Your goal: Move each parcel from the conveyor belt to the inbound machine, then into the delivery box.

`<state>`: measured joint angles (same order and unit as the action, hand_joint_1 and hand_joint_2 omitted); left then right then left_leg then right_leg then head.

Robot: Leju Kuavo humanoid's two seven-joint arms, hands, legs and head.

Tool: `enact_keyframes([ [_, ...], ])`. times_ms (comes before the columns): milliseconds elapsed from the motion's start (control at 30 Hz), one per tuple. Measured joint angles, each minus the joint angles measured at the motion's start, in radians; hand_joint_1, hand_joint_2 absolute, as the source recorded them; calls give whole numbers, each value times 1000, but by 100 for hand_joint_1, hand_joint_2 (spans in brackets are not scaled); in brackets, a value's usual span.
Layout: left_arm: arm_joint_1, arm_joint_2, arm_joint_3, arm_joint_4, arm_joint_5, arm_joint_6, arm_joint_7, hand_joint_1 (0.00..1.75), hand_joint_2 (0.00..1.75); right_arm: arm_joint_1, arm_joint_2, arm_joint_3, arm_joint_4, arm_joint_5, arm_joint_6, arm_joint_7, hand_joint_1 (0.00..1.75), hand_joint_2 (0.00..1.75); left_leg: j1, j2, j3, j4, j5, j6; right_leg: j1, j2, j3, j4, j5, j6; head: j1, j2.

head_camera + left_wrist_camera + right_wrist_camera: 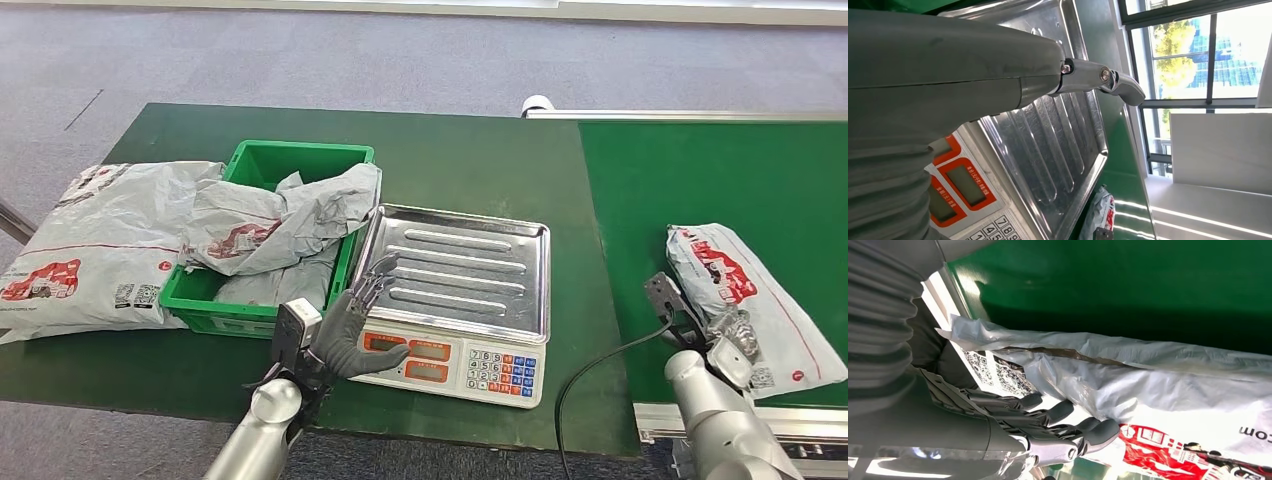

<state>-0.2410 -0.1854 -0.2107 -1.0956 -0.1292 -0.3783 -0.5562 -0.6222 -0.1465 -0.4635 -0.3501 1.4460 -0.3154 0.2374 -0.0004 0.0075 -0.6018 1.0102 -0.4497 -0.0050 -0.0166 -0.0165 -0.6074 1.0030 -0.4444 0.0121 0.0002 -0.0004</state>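
Right hand [722, 333], fingers apparently unclenched, touches the soft, slippery poly-mailer parcel [740, 288] at the conveyor belt's [700, 180] near edge; gather its corner. Left hand [355, 320] hovers released.

parcel [745, 290]: grey-white, red print, black QR codes
belt [720, 180]: green
table [460, 160]: dark green
box [250, 170]: bright green
tray [455, 270]: silver, ribbed
scale [455, 365]: white, orange-framed displays
floor [300, 60]: grey-blue

Scale tray [455, 268]: ribbed, polished metal, reflective. Scale body [480, 372]: smooth white plastic. Parcel [742, 290] on conveyor belt [720, 180]: glossy, crinkled grey plastic film. Belt: matt green. Bin [262, 165]: smooth green plastic. Right hand [1048, 425]: dark matt fingers, grey ribbed cover.
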Motion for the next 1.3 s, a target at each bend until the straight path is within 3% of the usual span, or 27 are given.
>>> enact_keyframes([
  [200, 0, 0, 0, -1, -4, 0, 0, 0, 175, -2, 0, 0, 0, 30, -18, 11, 0, 175, 0, 0, 0, 0, 0, 0, 0, 0, 0, 0, 0, 0, 0, 0],
  [500, 10, 0, 1, -14, -7, 0, 6, 0, 175, -9, 4, 0, 0, 90, -159, 14, 0, 175, 0, 0, 0, 0, 0, 0, 0, 0, 0, 0, 0, 0, 0, 0],
  [833, 12, 0, 2, -19, -7, 0, 6, 0, 175, -10, 9, 0, 0, 101, -212, -6, 0, 175, 0, 0, 0, 0, 0, 0, 0, 0, 0, 0, 0, 0, 0, 0],
  [1200, 11, -1, 2, -19, -8, -5, 5, 0, 175, -11, 10, 0, 0, 99, -160, 0, 0, 175, 0, 0, 0, 0, 0, 0, 0, 0, 0, 0, 0, 0, 0, 0],
  [1300, 10, -1, 2, -15, -9, -5, 2, 0, 175, -11, 10, 0, 1, 92, -97, 7, 0, 175, 0, 0, 0, 0, 0, 0, 0, 0, 0, 0, 0, 0, 0, 0],
])
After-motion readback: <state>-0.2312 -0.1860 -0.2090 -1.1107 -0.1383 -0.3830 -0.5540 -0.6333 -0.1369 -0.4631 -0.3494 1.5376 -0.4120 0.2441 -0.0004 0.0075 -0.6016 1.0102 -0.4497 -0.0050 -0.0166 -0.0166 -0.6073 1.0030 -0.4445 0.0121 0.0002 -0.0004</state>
